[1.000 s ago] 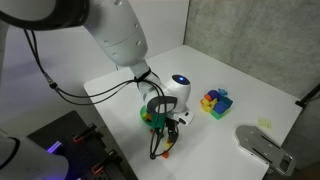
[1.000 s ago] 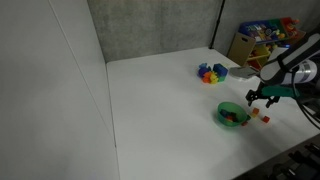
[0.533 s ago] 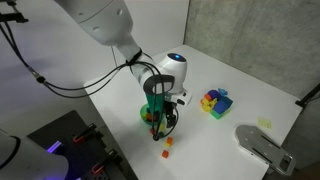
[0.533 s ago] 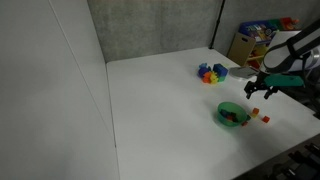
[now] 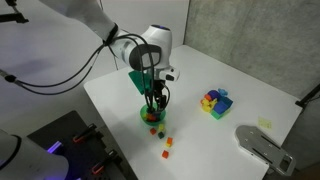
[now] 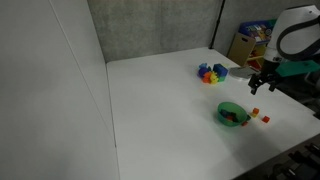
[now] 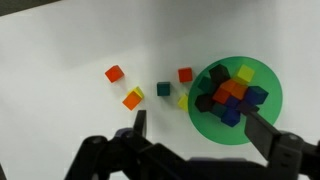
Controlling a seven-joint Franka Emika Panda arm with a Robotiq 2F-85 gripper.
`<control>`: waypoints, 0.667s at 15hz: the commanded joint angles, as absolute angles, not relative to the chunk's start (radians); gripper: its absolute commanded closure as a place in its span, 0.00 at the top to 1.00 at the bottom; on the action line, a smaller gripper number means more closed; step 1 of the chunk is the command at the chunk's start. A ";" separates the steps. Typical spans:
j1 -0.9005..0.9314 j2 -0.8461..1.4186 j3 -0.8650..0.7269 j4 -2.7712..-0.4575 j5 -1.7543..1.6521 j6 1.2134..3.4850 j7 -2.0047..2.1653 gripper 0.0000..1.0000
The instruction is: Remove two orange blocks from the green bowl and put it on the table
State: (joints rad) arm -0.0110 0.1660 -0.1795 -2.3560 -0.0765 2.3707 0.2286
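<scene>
Jaws hang open and empty above your desk [image 7: 60, 60], with the green bowl [image 7: 270, 85] close by one tip and orange blocks [image 7: 132, 100] out on the desk by the other, so you may be done.

Wrist view: the camera sits just behind the pincer [image 7: 197, 128] and looks straight down on the tabletop [image 7: 60, 60] at close range.

In an exterior view, a raised, near camera looks down on the pincer [image 5: 155, 100] at mid-frame.

In an exterior view, a camera set well back looks across the tabletop [image 6: 160, 100], with the pincer [image 6: 262, 85] near the right edge.

All three views share the green bowl [image 7: 266, 82] [image 5: 143, 114] [image 6: 226, 109] under the pincer. Both exterior views share the block cluster [image 5: 215, 102] [image 6: 211, 73] near it.
</scene>
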 commanded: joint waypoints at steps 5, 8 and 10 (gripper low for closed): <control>-0.026 -0.199 -0.093 -2.391 -0.059 2.091 0.158 1.00; -0.024 -0.290 -0.071 -2.343 -0.051 1.970 0.129 1.00; -0.024 -0.326 -0.064 -2.304 -0.041 1.904 0.116 1.00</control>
State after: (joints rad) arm -0.0121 -0.2746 -0.0803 -2.3537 -0.0684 1.9945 0.1574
